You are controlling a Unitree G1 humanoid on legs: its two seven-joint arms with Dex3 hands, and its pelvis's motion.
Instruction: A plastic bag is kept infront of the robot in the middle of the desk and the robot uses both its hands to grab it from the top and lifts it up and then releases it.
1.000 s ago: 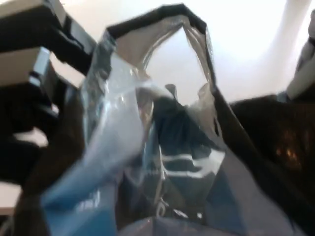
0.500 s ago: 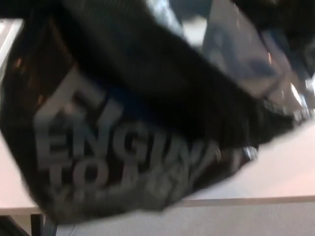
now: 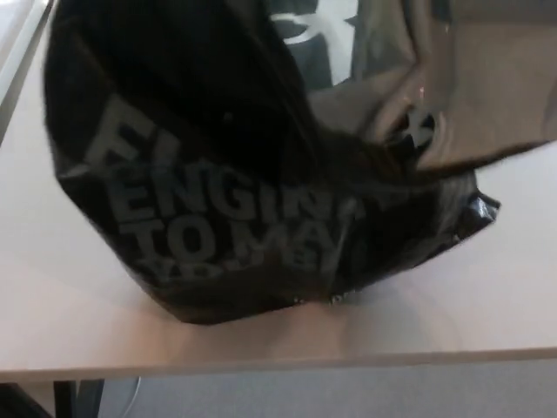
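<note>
A black plastic bag (image 3: 235, 174) with grey block lettering fills most of the head view. It rests on the pale desk (image 3: 70, 305), its bottom edge close to the desk's front edge. Its upper part is crumpled, showing a glossy grey-brown fold (image 3: 470, 78) at the top right with white star marks. Neither of my hands shows in this view.
The desk's front edge (image 3: 278, 364) runs across the bottom of the picture, with grey floor (image 3: 348, 396) below it. A dark desk leg (image 3: 65, 399) stands at the lower left. A pale strip along the desk's left edge (image 3: 16, 52) shows at the top left.
The view has swung from looking into the open bag mouth to its lettered black side. Since half a second ago the picture is sharper and the bag sits further back from the desk's front edge.
</note>
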